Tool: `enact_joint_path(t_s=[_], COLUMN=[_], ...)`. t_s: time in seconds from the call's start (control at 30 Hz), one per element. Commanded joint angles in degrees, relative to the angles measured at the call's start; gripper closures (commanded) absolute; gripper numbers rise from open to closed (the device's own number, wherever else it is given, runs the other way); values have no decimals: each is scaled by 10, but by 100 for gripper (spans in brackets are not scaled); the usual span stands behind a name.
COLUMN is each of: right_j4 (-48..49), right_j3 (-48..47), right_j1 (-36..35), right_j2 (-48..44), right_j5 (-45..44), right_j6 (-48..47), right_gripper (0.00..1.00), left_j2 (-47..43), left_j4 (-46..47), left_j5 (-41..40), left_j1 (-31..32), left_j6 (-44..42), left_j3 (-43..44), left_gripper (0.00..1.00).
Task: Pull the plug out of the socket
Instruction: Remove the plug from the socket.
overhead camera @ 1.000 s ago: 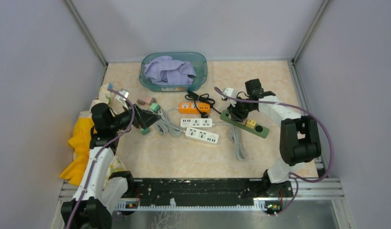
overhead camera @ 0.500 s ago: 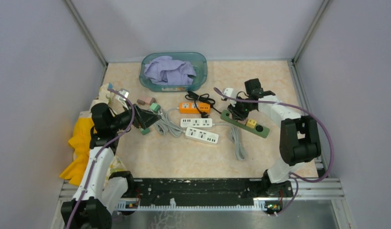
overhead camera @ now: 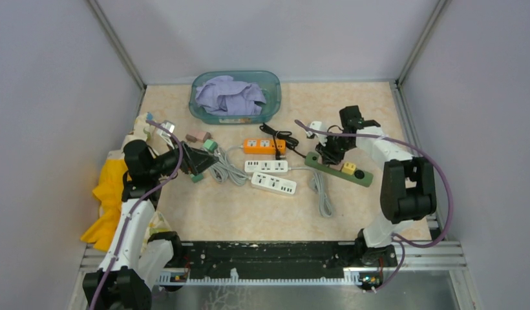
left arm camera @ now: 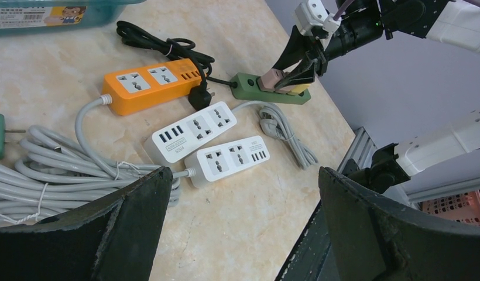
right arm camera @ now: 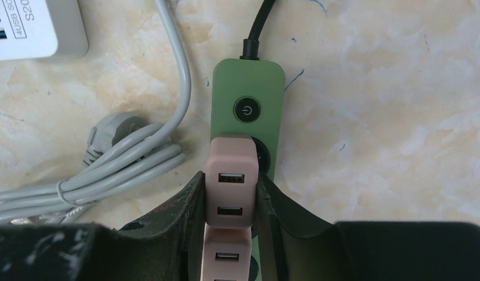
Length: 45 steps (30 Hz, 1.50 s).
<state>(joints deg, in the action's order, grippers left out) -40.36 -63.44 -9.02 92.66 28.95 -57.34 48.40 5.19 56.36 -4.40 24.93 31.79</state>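
Observation:
A green power strip (overhead camera: 360,176) lies on the table at the right, with a yellow plug (overhead camera: 348,168) in it. My right gripper (overhead camera: 328,154) is shut on a pink USB plug (right arm camera: 232,187) directly over the strip (right arm camera: 247,88), next to its round power button. A dark socket hole shows just behind the plug. I cannot tell whether its pins are still in the socket. The plug also shows in the left wrist view (left arm camera: 271,78). My left gripper (overhead camera: 196,159) is open and empty at the far left (left arm camera: 242,172).
An orange strip (overhead camera: 262,146) with a black cord (overhead camera: 285,137), two white strips (overhead camera: 266,166) (overhead camera: 274,184) and bundled grey cables (overhead camera: 225,171) lie mid-table. A teal tub of purple cloth (overhead camera: 235,97) stands at the back. Yellow cloth (overhead camera: 107,194) hangs at the left edge.
My right gripper has shifted slightly to the right, and the green strip has slid that way with it. The black cord has stretched out. The left arm has not moved.

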Motion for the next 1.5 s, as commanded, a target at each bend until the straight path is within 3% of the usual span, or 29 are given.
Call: enact_joint_path(t_s=[0.0,0.23,0.5,0.97,1.13,1.33,1.47], right_j4=[-53,-95,-157,-214,-209,-178,-164], right_j3=[-28,-23,-14,14,17,11,4], right_j1=[8,11,11,-41,-49,-49,-49], right_j2=[-3,-1,-10,4,-4,7,16], right_j5=[32,32,92,126,143,127,119], right_j6=[-58,-112,-203,-360,-366,-311,-277], right_gripper=[100,100,100,96,95,93,84], left_j2=[-9,-9,-11,-19,-26,-28,-28], left_j4=[25,37,61,188,206,190,145], left_j5=[20,28,42,85,78,61,34], left_j1=[-5,-5,-5,2,28,72,118], left_j6=[4,10,26,96,102,81,47], left_j3=[-8,-11,-18,-58,-67,-66,-58], left_gripper=[1,1,2,4,5,6,6])
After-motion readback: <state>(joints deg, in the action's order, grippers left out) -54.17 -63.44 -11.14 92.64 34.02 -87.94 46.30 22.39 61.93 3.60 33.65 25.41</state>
